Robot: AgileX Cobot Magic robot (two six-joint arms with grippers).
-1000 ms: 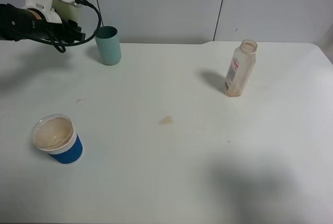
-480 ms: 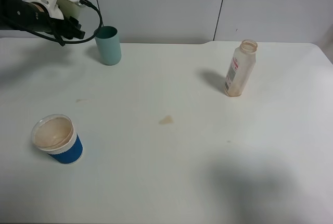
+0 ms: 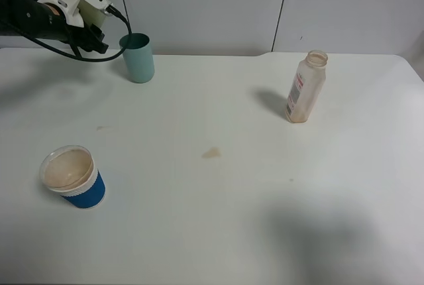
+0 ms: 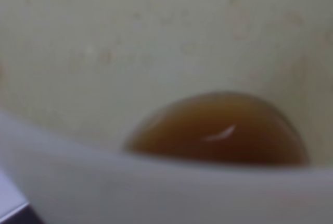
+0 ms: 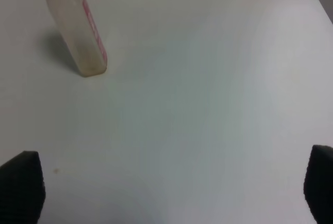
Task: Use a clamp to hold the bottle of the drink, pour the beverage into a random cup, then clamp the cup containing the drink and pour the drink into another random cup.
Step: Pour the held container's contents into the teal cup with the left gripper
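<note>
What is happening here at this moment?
The left pincer holds a yellow cup, tilted, with tea pooled toward its rim, beside the teal cup at the back of the table. No stream shows. The right pincer hangs open over the table; the bottle stands upright.

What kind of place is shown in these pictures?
Probably a robotics test bench: a plain white table against grey wall panels, a black cabled robot arm, and a teal plastic tumbler nearby.

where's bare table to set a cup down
Bare middle between the translucent plastic bottle and the squat blue-sleeved white cup, bar a small brown stain. Crowded back left: teal plastic tumbler beside the left gripper.
</note>
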